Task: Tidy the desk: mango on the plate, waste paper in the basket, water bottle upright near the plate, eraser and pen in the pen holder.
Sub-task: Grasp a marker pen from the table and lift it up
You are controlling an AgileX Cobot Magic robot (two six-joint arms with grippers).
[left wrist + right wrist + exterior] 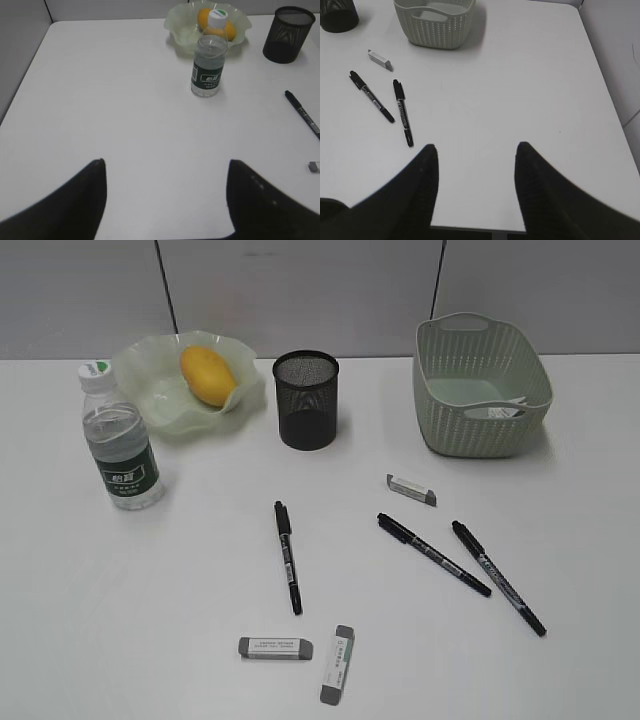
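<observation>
The mango lies on the wavy green plate. Beside the plate the water bottle stands upright. The black mesh pen holder stands mid-back, and the basket at the back right holds a bit of waste paper. Three pens and three erasers lie loose on the desk. My left gripper hangs open and empty in front of the bottle. My right gripper is open and empty, right of two pens.
Neither arm shows in the exterior view. A grey partition wall runs behind the desk. The desk's left edge shows in the left wrist view. Its right edge and front edge show in the right wrist view.
</observation>
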